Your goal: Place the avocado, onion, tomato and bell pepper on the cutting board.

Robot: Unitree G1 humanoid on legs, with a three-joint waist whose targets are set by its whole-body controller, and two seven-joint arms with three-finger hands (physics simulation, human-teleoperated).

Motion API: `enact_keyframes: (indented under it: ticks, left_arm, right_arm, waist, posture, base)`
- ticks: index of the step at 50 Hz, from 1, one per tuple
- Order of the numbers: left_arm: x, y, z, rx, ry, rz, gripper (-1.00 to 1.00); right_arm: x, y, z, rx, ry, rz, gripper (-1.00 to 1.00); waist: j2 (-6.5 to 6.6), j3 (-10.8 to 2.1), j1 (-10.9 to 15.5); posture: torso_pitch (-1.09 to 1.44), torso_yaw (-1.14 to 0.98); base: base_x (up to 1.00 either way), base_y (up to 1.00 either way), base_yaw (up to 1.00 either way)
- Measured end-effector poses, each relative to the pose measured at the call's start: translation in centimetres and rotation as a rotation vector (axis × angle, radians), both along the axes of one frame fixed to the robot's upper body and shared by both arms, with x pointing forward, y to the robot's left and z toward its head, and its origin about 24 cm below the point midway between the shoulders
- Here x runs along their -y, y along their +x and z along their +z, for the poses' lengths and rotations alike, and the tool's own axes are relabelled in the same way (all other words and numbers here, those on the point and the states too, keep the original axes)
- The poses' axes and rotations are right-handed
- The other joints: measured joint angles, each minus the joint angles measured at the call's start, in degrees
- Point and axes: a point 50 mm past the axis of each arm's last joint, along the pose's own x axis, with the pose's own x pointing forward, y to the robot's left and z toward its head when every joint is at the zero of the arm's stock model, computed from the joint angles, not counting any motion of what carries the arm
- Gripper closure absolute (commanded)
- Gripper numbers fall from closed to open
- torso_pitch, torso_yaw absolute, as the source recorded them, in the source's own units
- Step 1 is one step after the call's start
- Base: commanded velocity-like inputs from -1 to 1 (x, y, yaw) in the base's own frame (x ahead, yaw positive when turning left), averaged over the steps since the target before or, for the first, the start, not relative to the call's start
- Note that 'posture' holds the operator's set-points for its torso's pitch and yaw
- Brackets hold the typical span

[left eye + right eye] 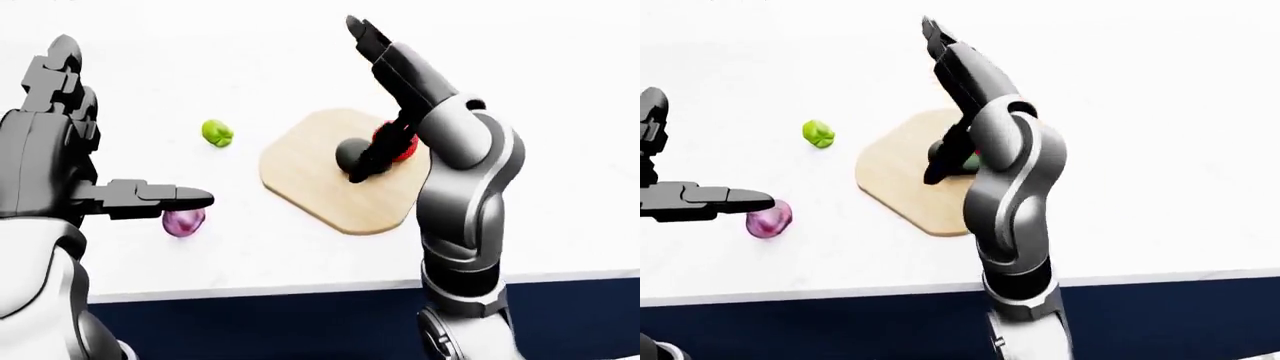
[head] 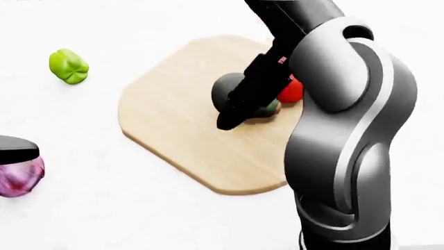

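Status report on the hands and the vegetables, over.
Right robot hand open, raised over cutting board. Avocado and tomato on board. Left robot hand open above onion; bell pepper off board.

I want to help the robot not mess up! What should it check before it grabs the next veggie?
1. Avocado on the board: ok, it sits there beside the tomato.
2. Right hand let go: ok, fingers open and lifted above the avocado.
3. Onion still off the board: not ok, it lies on the white counter to the board's left in the left-eye view.
4. Pepper still off the board: not ok, also left of the board.
5. Left hand ready: ok, open, near the onion.
6. Room on the board: ok, its left part is bare.
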Motion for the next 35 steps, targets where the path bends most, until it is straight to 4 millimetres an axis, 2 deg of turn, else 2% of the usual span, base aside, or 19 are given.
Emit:
enact_keyframes:
  ticks: [4,15,22,26,31,35]
  left_arm:
    - [-0.1,0.0,0.0,0.001,-0.001,0.006,-1.00]
    - [-0.3,-0.1,-0.2,-0.016,-0.007,0.013,-1.00]
    - [-0.1,0.1,-0.4,-0.026,-0.009,0.006,-1.00]
    - [-0.3,0.1,-0.6,-0.031,-0.016,0.018,-1.00]
    - [-0.4,0.0,-0.9,-0.038,-0.018,0.020,-1.00]
    - [-0.6,-0.3,-1.3,-0.057,-0.003,0.034,-1.00]
  right_arm:
    - [0.9,-1.6,1.6,0.076,0.062,-0.027,-1.00]
    - [4.9,-5.1,3.0,0.145,0.221,-0.116,-1.00]
    - [8.6,-7.0,1.5,0.188,0.327,-0.230,-1.00]
    - [10.3,-7.3,0.5,0.198,0.360,-0.285,-1.00]
    - [11.9,-7.4,0.3,0.235,0.377,-0.351,-1.00]
    - [12.1,-7.4,0.3,0.244,0.395,-0.360,-1.00]
  waist:
    - [-0.29,-0.06,0.1]
    - [-0.30,0.48,0.2]
    - [-0.76,0.36,0.3]
    - [-0.72,0.36,0.3]
    - [-0.81,0.13,0.2]
    - [-0.92,-0.05,0.1]
  posture:
    - [0.00,0.00]
    - [0.00,0.00]
    - [0.00,0.00]
    - [0.00,0.00]
    - [0.00,0.00]
    - [0.00,0.00]
  base:
    - [0.00,0.00,0.00]
    - [0.00,0.00,0.00]
    - [0.00,0.00,0.00]
    - [0.00,0.00,0.00]
    - [0.00,0.00,0.00]
    - [0.00,0.00,0.00]
